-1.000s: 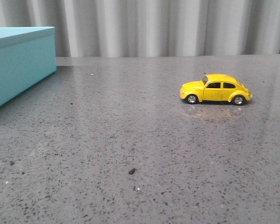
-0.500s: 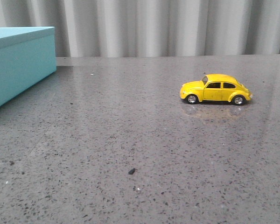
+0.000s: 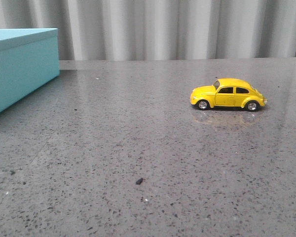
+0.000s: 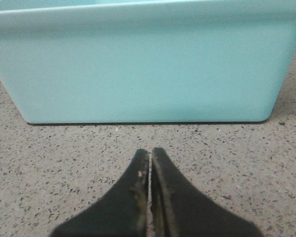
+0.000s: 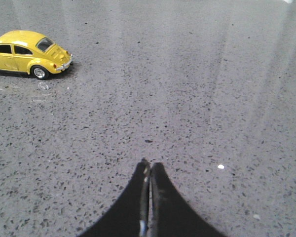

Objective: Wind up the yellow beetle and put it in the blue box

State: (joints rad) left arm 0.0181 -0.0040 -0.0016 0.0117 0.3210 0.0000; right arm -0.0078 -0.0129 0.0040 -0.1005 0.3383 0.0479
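Yellow beetle well apart from closed right gripper, untouched

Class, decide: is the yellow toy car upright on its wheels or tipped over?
Upright. The yellow beetle sits level on the table, both near-side wheels down and roof uppermost.

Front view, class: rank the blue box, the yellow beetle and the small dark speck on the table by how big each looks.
1. Blue box, largest, though cut off by the frame edge.
2. Yellow beetle.
3. Dark speck, smallest, even though it lies nearer the camera.
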